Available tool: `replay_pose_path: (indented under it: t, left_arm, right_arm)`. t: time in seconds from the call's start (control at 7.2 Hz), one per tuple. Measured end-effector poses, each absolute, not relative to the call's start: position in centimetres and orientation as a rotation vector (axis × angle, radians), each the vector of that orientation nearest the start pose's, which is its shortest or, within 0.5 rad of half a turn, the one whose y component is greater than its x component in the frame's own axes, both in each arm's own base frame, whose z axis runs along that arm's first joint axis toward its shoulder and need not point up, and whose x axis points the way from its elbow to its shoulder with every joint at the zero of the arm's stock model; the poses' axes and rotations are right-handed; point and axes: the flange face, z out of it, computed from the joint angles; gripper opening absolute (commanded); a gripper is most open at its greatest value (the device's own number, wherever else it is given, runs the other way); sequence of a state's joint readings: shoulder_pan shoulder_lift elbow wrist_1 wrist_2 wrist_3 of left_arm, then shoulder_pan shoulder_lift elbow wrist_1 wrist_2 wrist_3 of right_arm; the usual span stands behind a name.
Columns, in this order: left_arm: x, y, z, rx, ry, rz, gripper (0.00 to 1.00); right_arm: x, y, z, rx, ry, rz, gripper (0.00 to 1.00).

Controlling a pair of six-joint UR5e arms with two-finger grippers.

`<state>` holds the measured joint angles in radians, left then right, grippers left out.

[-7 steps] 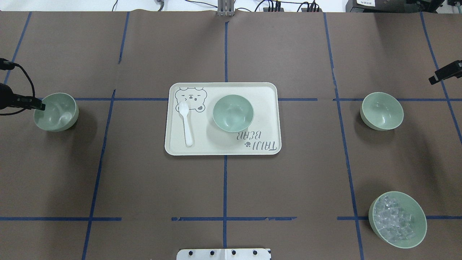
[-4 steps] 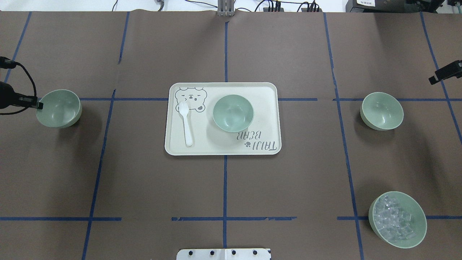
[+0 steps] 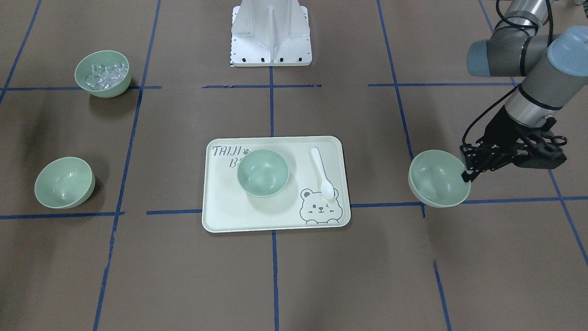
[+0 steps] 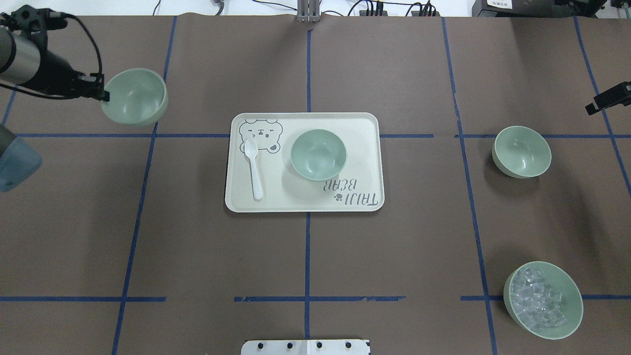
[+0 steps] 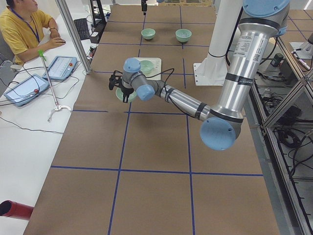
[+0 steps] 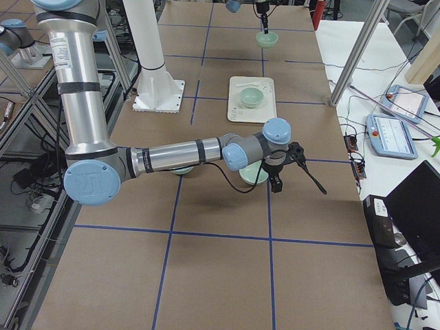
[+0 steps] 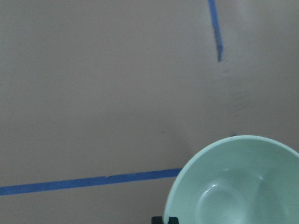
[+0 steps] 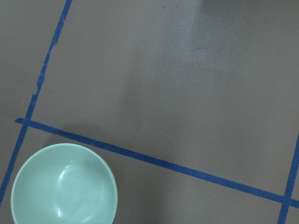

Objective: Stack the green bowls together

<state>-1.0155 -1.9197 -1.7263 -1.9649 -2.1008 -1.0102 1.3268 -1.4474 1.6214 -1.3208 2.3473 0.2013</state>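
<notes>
Three plain green bowls show. My left gripper (image 4: 103, 93) is shut on the rim of one green bowl (image 4: 135, 96) and holds it above the table at the far left; it also shows in the front view (image 3: 438, 184) and the left wrist view (image 7: 238, 182). A second bowl (image 4: 318, 154) sits on the cream tray (image 4: 365, 148). The third bowl (image 4: 521, 151) rests on the table at the right and shows in the right wrist view (image 8: 63, 184). My right gripper (image 6: 276, 180) hovers beside that bowl; I cannot tell whether it is open or shut.
A white spoon (image 4: 254, 167) lies on the tray's left part. A matching green bowl of clear cubes (image 4: 542, 300) stands at the near right. The robot's white base plate (image 3: 270, 34) is at the near middle edge. Blue tape lines cross the brown table.
My left gripper has lifted its bowl off the table and carried it away from the robot and to the right, toward the tray. The right side has not moved.
</notes>
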Motion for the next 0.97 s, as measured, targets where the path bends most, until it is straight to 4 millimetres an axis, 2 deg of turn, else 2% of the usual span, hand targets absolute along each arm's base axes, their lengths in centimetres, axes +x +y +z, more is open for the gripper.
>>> replay_pose_path:
  t: [0.14,0.28,0.42,0.56,0.69,0.83,0.97]
  left_arm:
    - [30.5,-56.7,29.2,0.246,1.010,-0.244,0.00]
    - [36.4,-55.8,24.7,0.212,1.043,-0.295,0.00]
    - [42.4,-54.8,21.2,0.176,1.062,-0.333,0.00]
    - [47.6,-53.4,19.2,0.151,1.060,-0.347,0.00]
    - [52.0,-51.2,18.5,0.135,1.050,-0.335,0.00]
    - [54.4,-49.5,18.1,0.125,1.046,-0.318,0.00]
    - [55.5,-48.5,18.0,0.119,1.046,-0.305,0.00]
  right_arm:
    - [-7.3,-55.7,53.9,0.226,-0.836,-0.205,1.00]
    - [-7.3,-55.8,53.8,0.228,-0.836,-0.205,1.00]
    - [-7.3,-55.8,53.7,0.229,-0.836,-0.205,1.00]
    - [-7.3,-55.7,53.6,0.227,-0.838,-0.200,1.00]
    - [-7.3,-55.7,53.6,0.225,-0.839,-0.193,1.00]
    - [-7.3,-55.7,53.6,0.223,-0.839,-0.190,1.00]
    - [-7.3,-55.7,53.6,0.223,-0.840,-0.188,1.00]
